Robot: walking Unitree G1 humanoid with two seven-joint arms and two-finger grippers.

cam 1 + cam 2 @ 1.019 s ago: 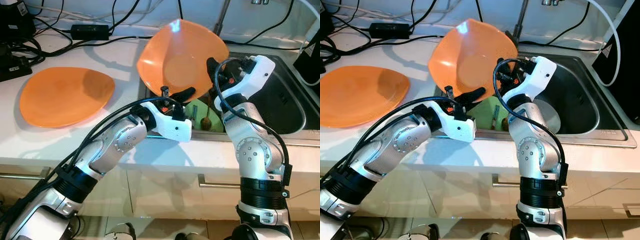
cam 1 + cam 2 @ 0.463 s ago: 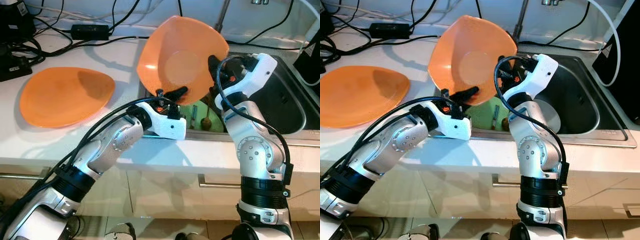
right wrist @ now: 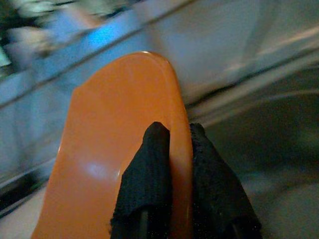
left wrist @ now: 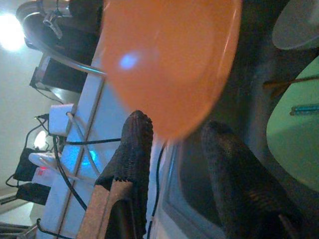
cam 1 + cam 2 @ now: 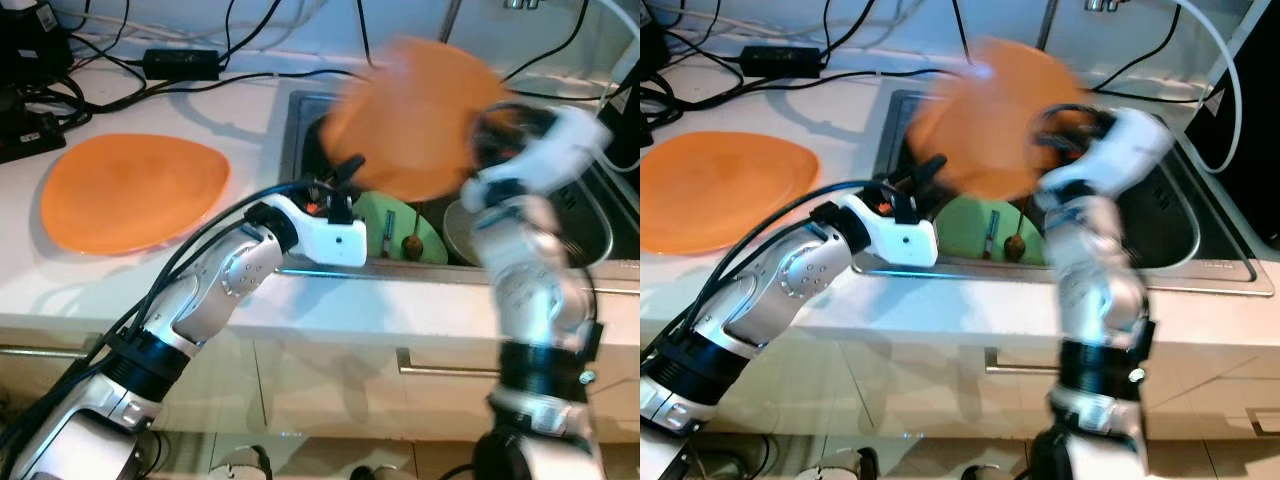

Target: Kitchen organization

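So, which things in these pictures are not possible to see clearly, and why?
- Right arm and the held orange plate: smeared by motion blur in both eye views; the plate's outline and tilt are unclear.
- Sink: its bottom is partly hidden behind that plate and arm.
- Small utensils on the green board: too small to identify.
- Left gripper: left wrist view is dark; what lies beneath is murky.

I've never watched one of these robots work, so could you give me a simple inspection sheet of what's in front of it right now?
Surface: white counter with a steel sink.
Job's things: one orange plate flat on the counter; a second orange plate, blurred, held over the sink.
Clutter: green board and utensils in the sink.
Grippers: right gripper pinches the raised plate's rim; left gripper open beneath that plate.
Cables: black leads and adapter along the back.
Surroundings: cabinet fronts below the counter.
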